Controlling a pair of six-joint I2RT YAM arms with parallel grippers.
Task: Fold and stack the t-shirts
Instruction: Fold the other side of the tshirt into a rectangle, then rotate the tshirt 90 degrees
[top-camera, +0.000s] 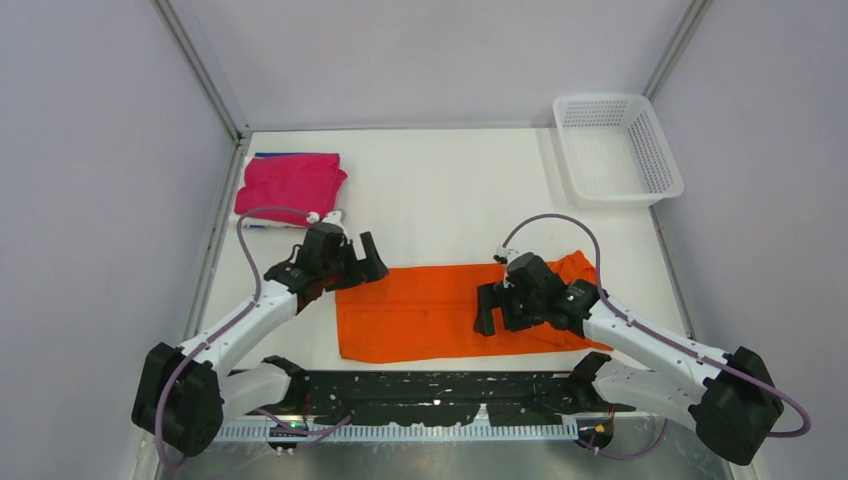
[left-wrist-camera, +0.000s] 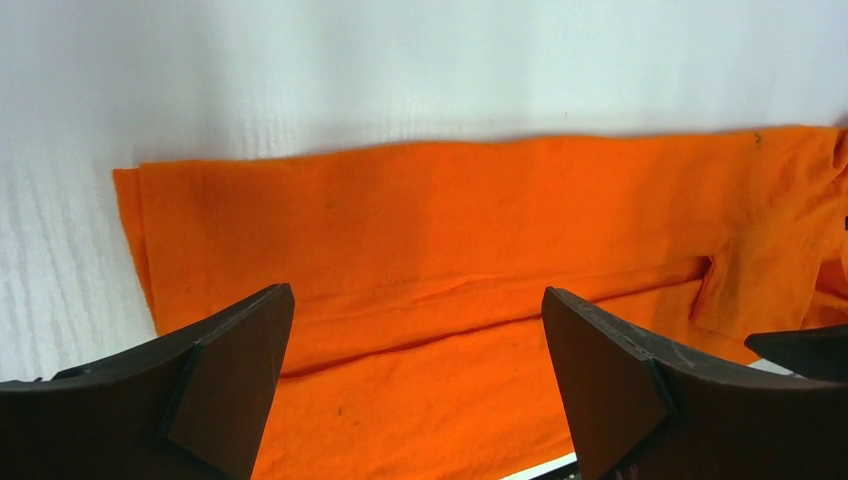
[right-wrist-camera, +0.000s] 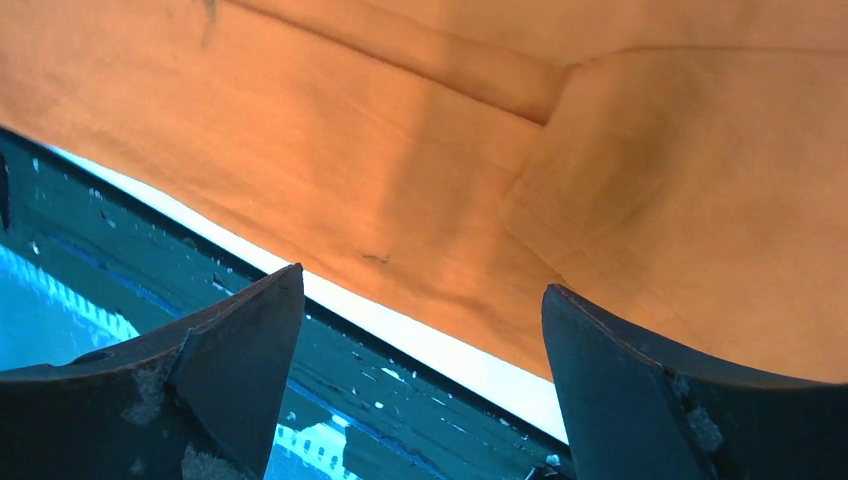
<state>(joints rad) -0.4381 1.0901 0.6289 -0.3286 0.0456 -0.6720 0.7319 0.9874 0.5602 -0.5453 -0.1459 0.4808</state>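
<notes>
The orange t-shirt (top-camera: 425, 312) lies folded into a long band across the table's near middle, with a bunched sleeve at its right end. It shows large in the left wrist view (left-wrist-camera: 440, 260) and the right wrist view (right-wrist-camera: 520, 150). The folded magenta-pink t-shirt (top-camera: 290, 185) lies at the back left, with a thin blue edge (top-camera: 290, 155) of another shirt showing behind it. My left gripper (top-camera: 362, 262) is open and empty above the band's left end. My right gripper (top-camera: 490, 310) is open and empty above the band's right part, near its front edge.
A white mesh basket (top-camera: 616, 148) stands at the back right. A black perforated rail (top-camera: 430, 392) runs along the table's near edge; it shows in the right wrist view (right-wrist-camera: 330, 380). Grey walls close in the left, right and back sides.
</notes>
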